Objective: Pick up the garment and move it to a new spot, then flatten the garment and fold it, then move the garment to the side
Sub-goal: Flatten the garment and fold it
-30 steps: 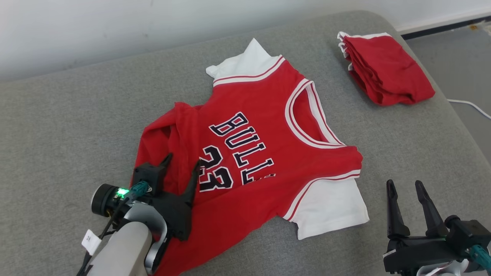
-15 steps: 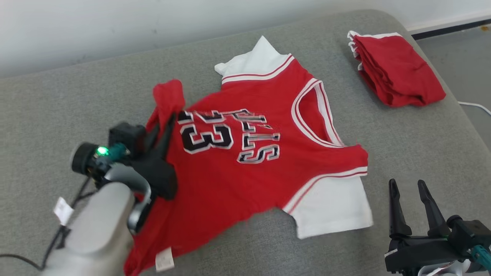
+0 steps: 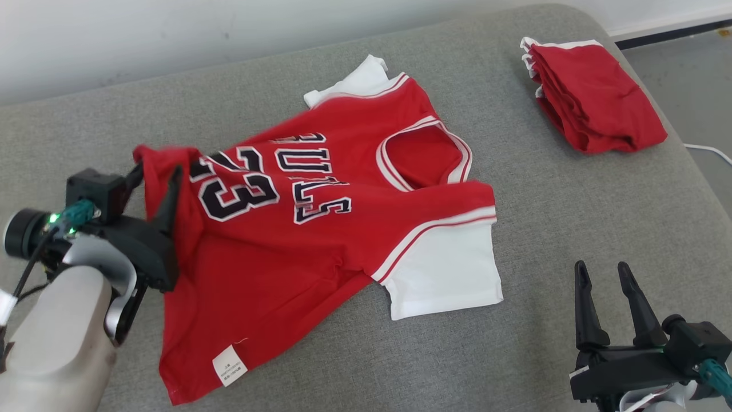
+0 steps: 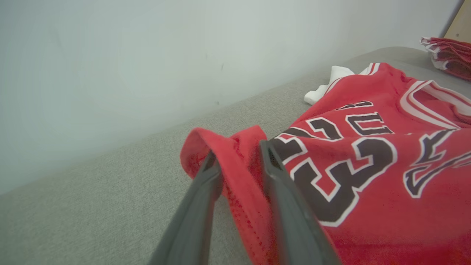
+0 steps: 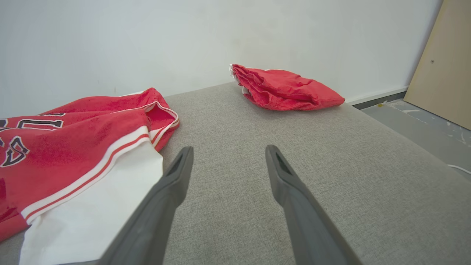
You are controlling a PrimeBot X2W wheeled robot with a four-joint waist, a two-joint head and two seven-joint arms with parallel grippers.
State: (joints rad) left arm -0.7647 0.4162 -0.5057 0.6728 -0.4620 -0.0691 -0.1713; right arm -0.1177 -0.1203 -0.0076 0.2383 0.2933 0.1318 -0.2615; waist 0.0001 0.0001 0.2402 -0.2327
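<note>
The garment (image 3: 320, 229) is a red jersey with white sleeves and black "23" lettering, spread on the grey cushion (image 3: 572, 200). My left gripper (image 3: 155, 174) is at the jersey's left corner, opening around a raised fold of the red hem. In the left wrist view the fabric (image 4: 368, 165) passes between the two fingers of this gripper (image 4: 239, 158) and droops over their tips. My right gripper (image 3: 600, 272) stands open at the lower right with nothing in it, a short way from the white sleeve. In the right wrist view this gripper (image 5: 228, 154) hovers over bare cushion, the garment (image 5: 73, 154) to its left.
A folded pile of red clothes (image 3: 595, 103) lies at the cushion's far right corner, also seen as the pile (image 5: 287, 88) in the right wrist view. A white wall (image 3: 171, 40) runs behind the cushion. Floor and a white cable (image 3: 709, 150) lie past the right edge.
My left gripper closed on the jersey's hem corner, lifted it and pulled it left and away from me, dragging the jersey leftward. The right gripper stayed put.
</note>
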